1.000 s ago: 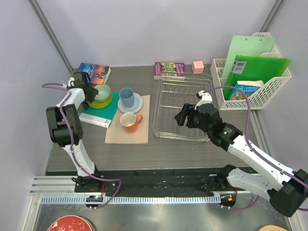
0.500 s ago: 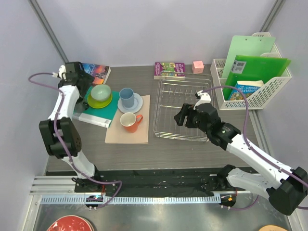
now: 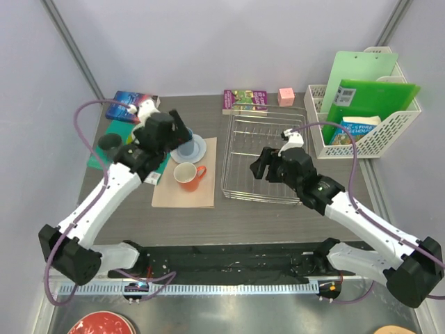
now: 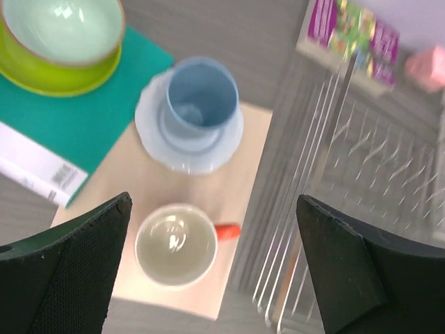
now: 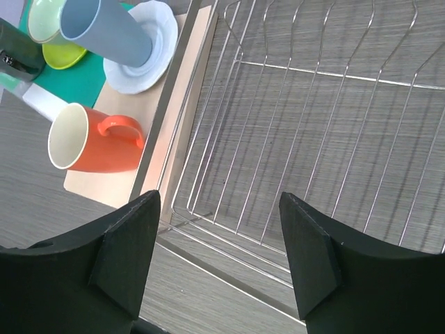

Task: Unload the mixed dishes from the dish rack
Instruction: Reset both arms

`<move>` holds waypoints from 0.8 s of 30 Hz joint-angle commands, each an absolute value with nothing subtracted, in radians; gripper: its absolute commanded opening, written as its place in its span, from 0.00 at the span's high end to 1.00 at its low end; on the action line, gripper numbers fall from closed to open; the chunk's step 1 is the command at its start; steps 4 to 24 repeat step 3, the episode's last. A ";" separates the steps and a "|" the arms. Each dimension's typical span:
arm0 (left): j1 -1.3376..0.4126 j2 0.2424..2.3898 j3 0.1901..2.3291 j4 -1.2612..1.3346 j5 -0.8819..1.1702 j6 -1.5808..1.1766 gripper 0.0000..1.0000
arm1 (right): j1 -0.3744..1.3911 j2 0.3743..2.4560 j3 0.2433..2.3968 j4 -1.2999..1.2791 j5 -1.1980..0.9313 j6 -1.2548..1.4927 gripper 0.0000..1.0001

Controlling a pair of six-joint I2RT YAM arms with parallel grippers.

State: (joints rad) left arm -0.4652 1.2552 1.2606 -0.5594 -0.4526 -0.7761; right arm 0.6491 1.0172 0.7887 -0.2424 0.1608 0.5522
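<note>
The dish rack (image 3: 264, 154) (image 5: 313, 125) is a silver wire basket and holds nothing. To its left a light blue cup (image 4: 198, 97) (image 5: 104, 31) stands on a white plate (image 4: 188, 154) (image 5: 149, 49). An orange mug (image 3: 186, 176) (image 4: 174, 243) (image 5: 87, 146) sits on a tan mat. A sage-green bowl (image 4: 59, 31) rests on a lime-green plate (image 4: 42, 76); the left arm hides both from above. My left gripper (image 3: 163, 136) (image 4: 212, 236) hangs open high over mug and cup, holding nothing. My right gripper (image 3: 268, 167) (image 5: 219, 202) stands open and empty above the rack's near left corner.
A teal book (image 4: 90, 132) lies under the lime plate. Books (image 3: 245, 99) and a pink cube (image 3: 286, 96) line the back. A white slotted basket (image 3: 361, 122) with green folders stands right of the rack. A red plate (image 3: 97, 324) lies below the table's near edge.
My left arm has swung from the far left beside the bowl to the right, over the cup and mug, and its jaws have opened wide. The right arm has barely moved.
</note>
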 commanded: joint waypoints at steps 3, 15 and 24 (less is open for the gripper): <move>-0.695 1.174 1.189 -0.609 -0.734 -0.724 0.00 | 0.655 1.000 0.810 -0.192 0.205 0.555 0.25; -0.695 1.174 1.189 -0.609 -0.734 -0.724 0.00 | 0.655 1.000 0.810 -0.192 0.205 0.555 0.25; -0.695 1.174 1.189 -0.609 -0.734 -0.724 0.00 | 0.655 1.000 0.810 -0.192 0.205 0.555 0.25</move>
